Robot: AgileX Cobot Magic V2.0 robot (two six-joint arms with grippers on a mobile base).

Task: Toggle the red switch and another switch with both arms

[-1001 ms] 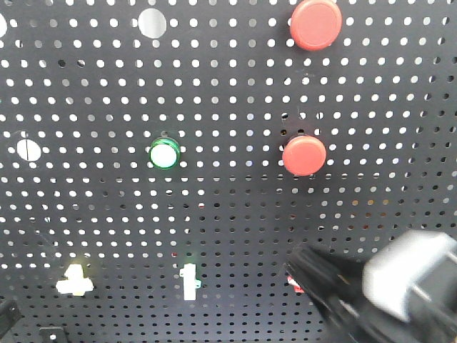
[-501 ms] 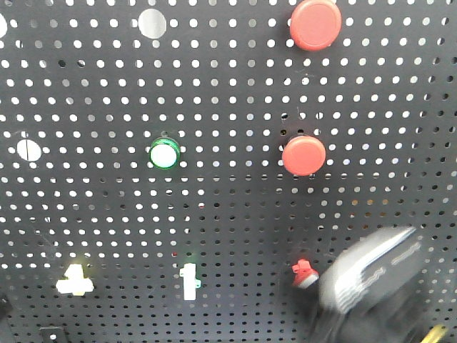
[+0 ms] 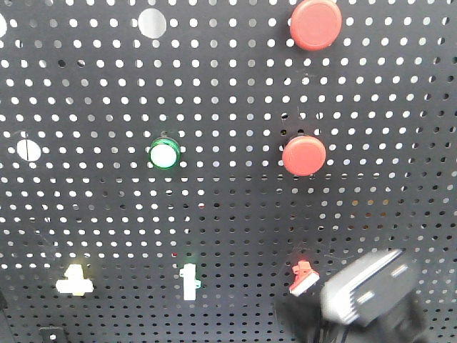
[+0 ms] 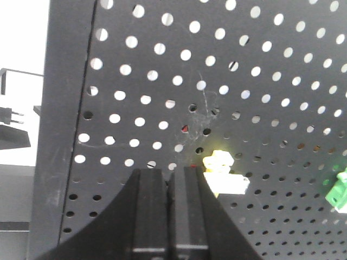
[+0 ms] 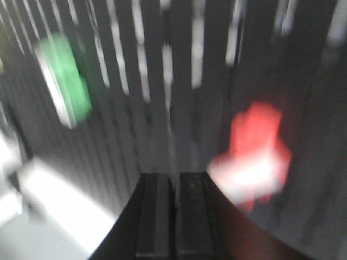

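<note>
Red switch (image 5: 254, 154) beside R hand (image 5: 173, 176), fingers pressed together.

Right pincer (image 5: 174, 177) closed; blurred red switch (image 5: 254, 158) just right; green toggle (image 5: 66, 81) upper-left.

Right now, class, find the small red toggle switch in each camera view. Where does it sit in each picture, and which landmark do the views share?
Exterior front-facing: the red switch sits at the lower right.
Left wrist: not in it.
Right wrist: right of centre, blurred.
Shared landmark: the green-based toggle, at bottom centre in the exterior view, at the right edge in the left wrist view, and at the upper left in the right wrist view.
</note>
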